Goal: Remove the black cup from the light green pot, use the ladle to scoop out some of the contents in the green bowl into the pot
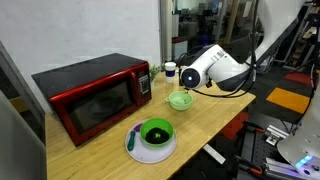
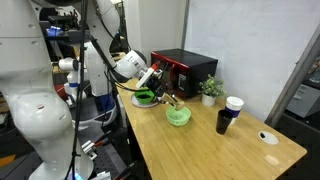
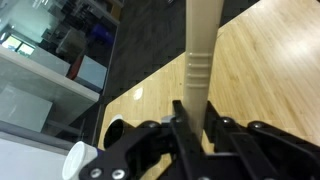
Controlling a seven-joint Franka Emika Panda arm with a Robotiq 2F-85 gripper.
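Closest in the wrist view, the gripper [image 3: 195,126] is clamped on the ladle [image 3: 200,45], whose ribbed cream handle runs up between the jaws. The ladle looks light, stiff and smooth, so a hold on the ribbed section should resist twisting once the scoop is loaded. In an exterior view the tool is held near the light green pot [image 2: 178,116], which sits between the green bowl [image 2: 145,98] and the black cup [image 2: 223,122], standing apart on the table [image 2: 220,155].
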